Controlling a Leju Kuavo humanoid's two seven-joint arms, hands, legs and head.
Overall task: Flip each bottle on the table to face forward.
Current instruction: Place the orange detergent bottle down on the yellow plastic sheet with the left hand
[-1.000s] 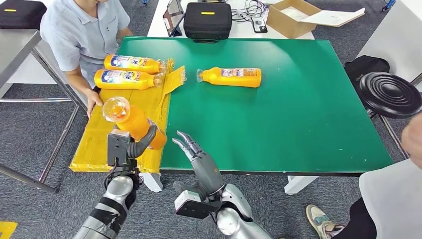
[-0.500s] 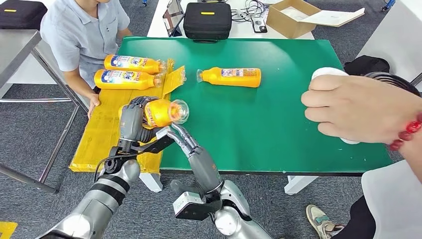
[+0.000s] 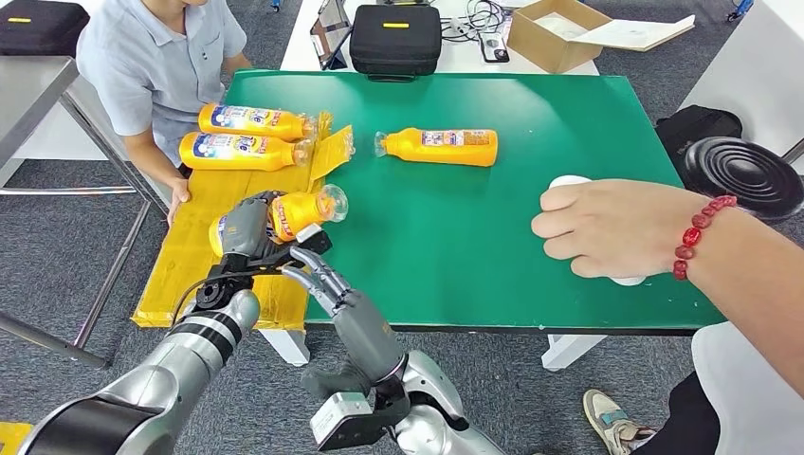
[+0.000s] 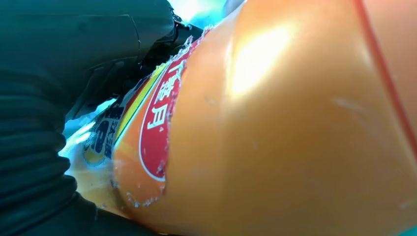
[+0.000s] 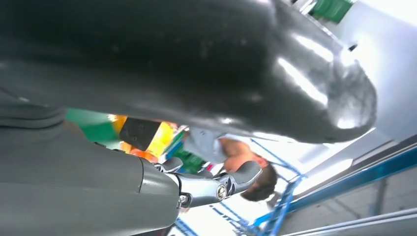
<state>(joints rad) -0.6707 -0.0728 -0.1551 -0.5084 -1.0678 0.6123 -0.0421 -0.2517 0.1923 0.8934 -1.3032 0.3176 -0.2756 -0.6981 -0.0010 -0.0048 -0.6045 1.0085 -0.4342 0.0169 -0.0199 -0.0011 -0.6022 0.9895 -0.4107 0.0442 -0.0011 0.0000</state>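
Over the table's left edge, the left hand (image 3: 248,226) grips an orange bottle (image 3: 301,210); the right hand (image 3: 320,277), fingers apart, seemingly empty, could knock it loose.

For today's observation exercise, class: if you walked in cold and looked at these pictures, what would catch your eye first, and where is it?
First, the orange bottle that the robot's left hand grips above the table's near left edge, lying sideways with its clear cap toward the green mat. Next, a person's hand with a red bead bracelet reaching in from the right, resting on something white. Three more orange bottles lie at the far left, two on yellow cardboard.
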